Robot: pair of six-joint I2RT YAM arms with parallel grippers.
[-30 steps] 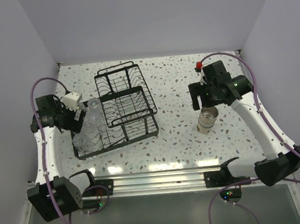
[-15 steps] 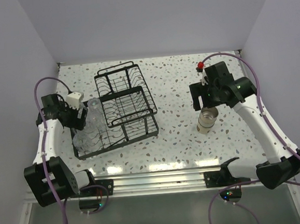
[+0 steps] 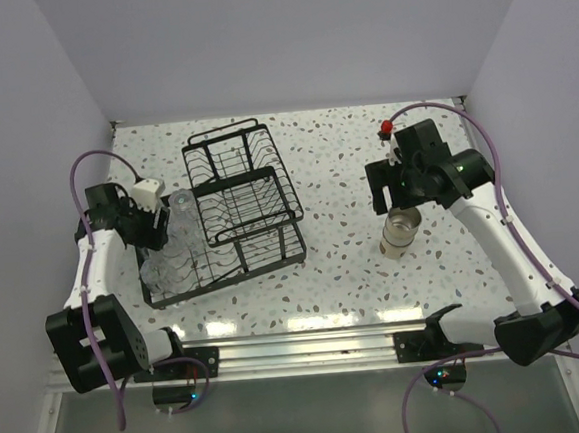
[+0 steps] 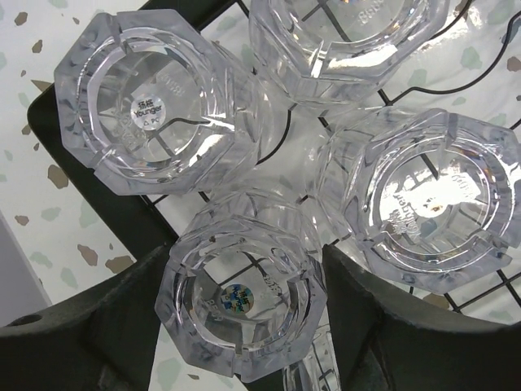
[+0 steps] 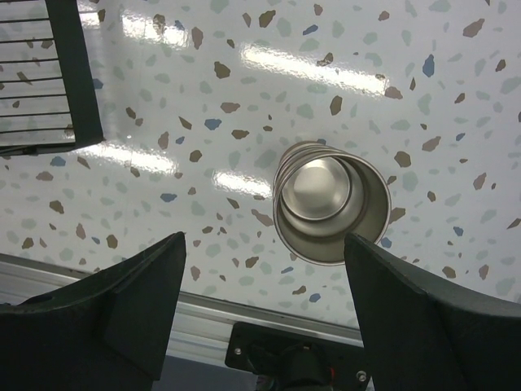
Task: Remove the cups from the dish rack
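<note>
The black wire dish rack (image 3: pixel 253 204) stands left of centre on the speckled table. Several clear cups (image 3: pixel 174 241) sit upside down in its left end, and the left wrist view shows them close up. My left gripper (image 3: pixel 158 227) (image 4: pixel 244 254) is shut on the nearest clear cup (image 4: pixel 240 305), with a finger pressed against each side. A tan cup (image 3: pixel 401 233) (image 5: pixel 326 204) with a greyish inside stands upright on the table at the right. My right gripper (image 3: pixel 397 206) (image 5: pixel 264 238) hovers just above it, open, and nothing is between its fingers.
An aluminium rail (image 3: pixel 300 346) (image 5: pixel 244 314) runs along the table's near edge, with both arm bases on it. Pale walls close in the left, back and right sides. A corner of the dish rack (image 5: pixel 73 73) shows at the upper left of the right wrist view.
My left gripper has moved slightly toward the rack and closed from wide open onto the clear cup. The right arm and the tan cup have barely moved.
</note>
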